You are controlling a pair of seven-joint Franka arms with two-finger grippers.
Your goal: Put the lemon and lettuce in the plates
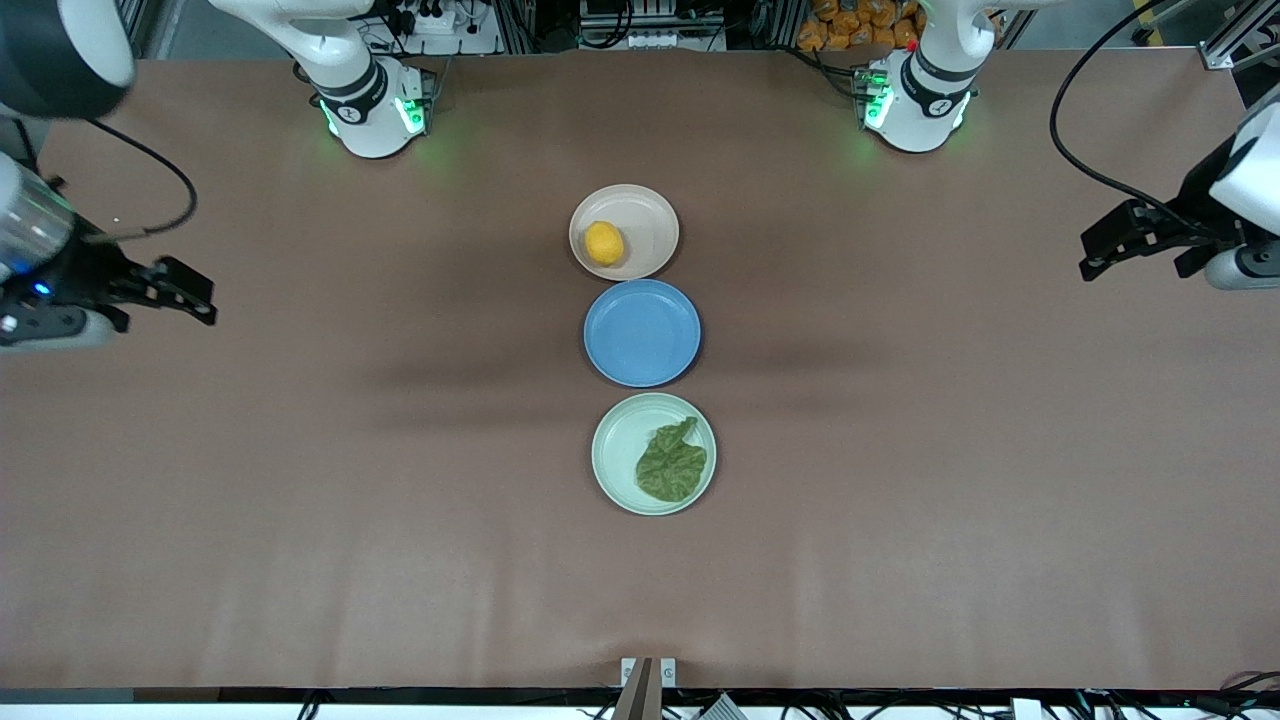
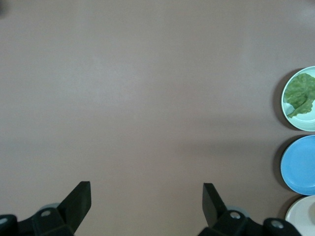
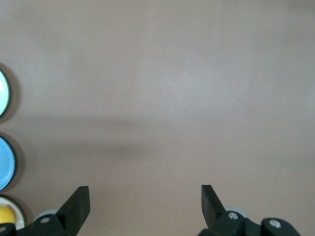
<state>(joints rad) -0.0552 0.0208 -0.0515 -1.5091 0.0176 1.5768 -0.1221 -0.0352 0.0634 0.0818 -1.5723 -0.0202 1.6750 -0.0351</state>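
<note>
The lemon (image 1: pixel 604 243) lies in the beige-pink plate (image 1: pixel 648 222), the plate farthest from the front camera. The lettuce (image 1: pixel 672 464) lies in the mint green plate (image 1: pixel 620 445), the nearest one. Both show at the edges of the wrist views: the lettuce (image 2: pixel 300 94) in the green plate (image 2: pixel 309 121), the lemon (image 3: pixel 7 215) in the beige plate (image 3: pixel 17 212). My left gripper (image 1: pixel 1096 250) hangs open and empty over bare table at the left arm's end (image 2: pixel 146 192). My right gripper (image 1: pixel 195 293) hangs open and empty over bare table at the right arm's end (image 3: pixel 145 195).
A blue plate (image 1: pixel 642 332) sits empty between the two other plates, in the middle of the brown table (image 1: pixel 300 480). It also shows in the left wrist view (image 2: pixel 301 165) and the right wrist view (image 3: pixel 5 163).
</note>
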